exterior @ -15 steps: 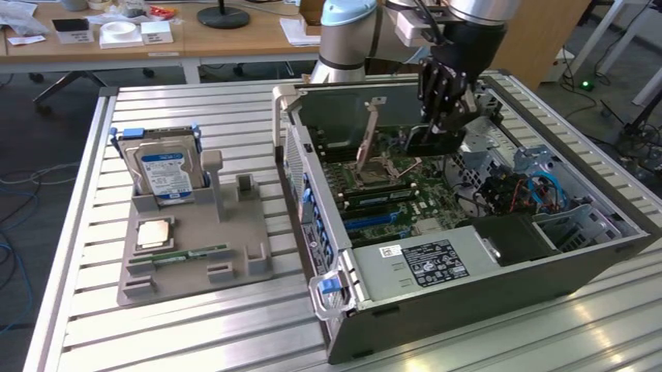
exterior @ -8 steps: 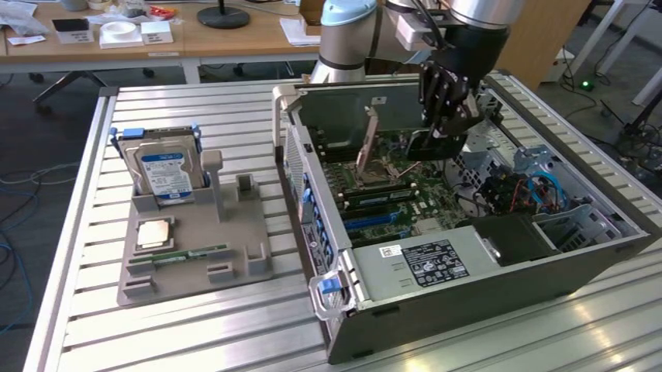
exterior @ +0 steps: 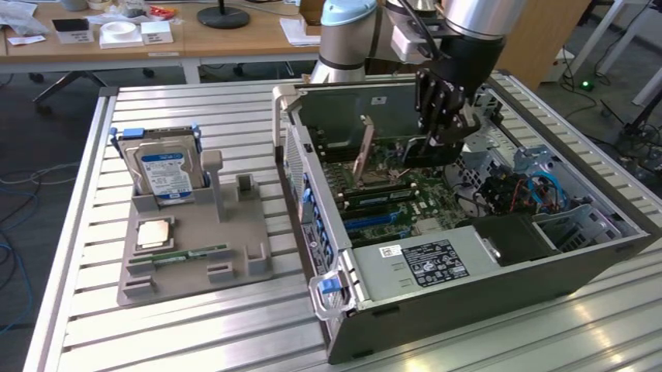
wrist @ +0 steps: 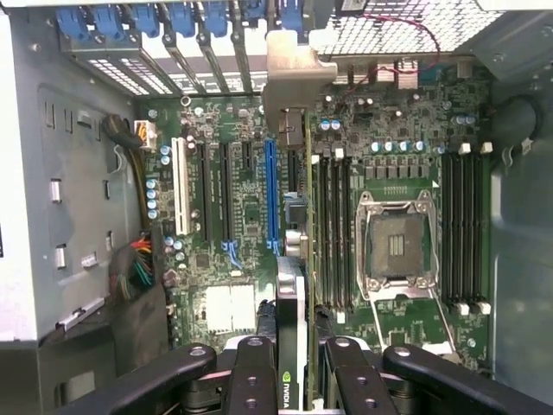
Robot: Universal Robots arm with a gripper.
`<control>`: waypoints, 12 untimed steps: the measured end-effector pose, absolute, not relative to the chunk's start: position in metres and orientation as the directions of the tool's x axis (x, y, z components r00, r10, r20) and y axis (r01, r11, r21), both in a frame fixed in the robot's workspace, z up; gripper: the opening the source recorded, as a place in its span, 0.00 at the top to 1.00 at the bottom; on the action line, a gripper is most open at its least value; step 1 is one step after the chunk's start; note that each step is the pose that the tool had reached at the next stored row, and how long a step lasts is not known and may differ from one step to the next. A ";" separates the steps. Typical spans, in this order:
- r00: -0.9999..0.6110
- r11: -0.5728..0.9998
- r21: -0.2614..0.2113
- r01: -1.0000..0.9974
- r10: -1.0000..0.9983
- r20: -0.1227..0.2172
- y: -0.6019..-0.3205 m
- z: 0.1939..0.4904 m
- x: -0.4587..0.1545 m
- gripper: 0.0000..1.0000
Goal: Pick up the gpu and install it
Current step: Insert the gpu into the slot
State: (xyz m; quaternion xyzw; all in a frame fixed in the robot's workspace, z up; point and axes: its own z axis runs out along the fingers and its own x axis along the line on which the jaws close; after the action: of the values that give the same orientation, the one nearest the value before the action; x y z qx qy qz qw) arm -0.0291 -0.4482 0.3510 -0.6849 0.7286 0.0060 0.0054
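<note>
My gripper (exterior: 443, 132) reaches down into the open computer case (exterior: 455, 302) and is shut on the gpu (exterior: 419, 153), a thin dark card held on edge above the motherboard. In the wrist view the gpu (wrist: 294, 303) runs edge-on away from the gripper (wrist: 294, 350). Its metal end bracket (wrist: 298, 78) is close to the rear slot openings with blue latches. The card hangs beside the long blue slot (wrist: 271, 194), between that slot and the memory slots. I cannot tell whether its lower edge touches a slot.
A grey parts holder (exterior: 232, 267) lies on the slatted table at the exterior view's left. It holds a silver hard drive (exterior: 166, 170), a square chip (exterior: 155, 231) and a green memory stick (exterior: 191, 253). An open processor socket (wrist: 393, 246) and cable bundles (wrist: 134, 268) flank the card.
</note>
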 end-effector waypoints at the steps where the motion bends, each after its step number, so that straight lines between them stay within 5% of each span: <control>1: -0.061 0.061 0.001 -0.998 -0.998 -0.016 -0.448 0.351 -0.029 0.73; 12: -0.061 0.061 0.001 -0.998 -0.998 -0.016 -0.448 0.343 -0.030 0.73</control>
State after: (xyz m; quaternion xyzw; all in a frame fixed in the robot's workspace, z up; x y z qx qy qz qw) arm -0.0297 -0.4483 0.3433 -0.6853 0.7282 0.0060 0.0054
